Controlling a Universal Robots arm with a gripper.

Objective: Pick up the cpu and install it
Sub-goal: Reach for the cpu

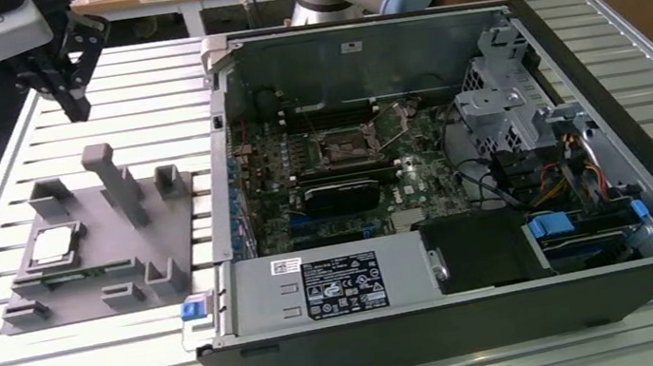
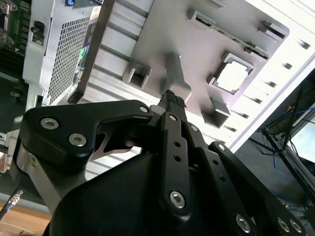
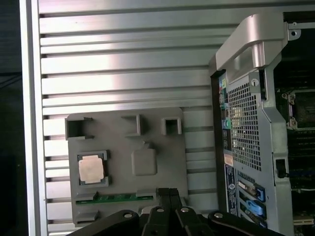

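One cpu seated in square recess of grey fixture. One gripper held well apart from it, fingers pressed together, nothing gripped. One green memory stick slotted near cpu. One open computer case set beside fixture.

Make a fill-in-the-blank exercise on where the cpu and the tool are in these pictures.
1. The cpu sits in a recess of the grey fixture, shiny side ____.
2. The tool hangs clear of the fixture, jaws shut on ____.
3. The open computer case stands on the exterior view's ____ of the fixture.

Missing words: up; nothing; right.
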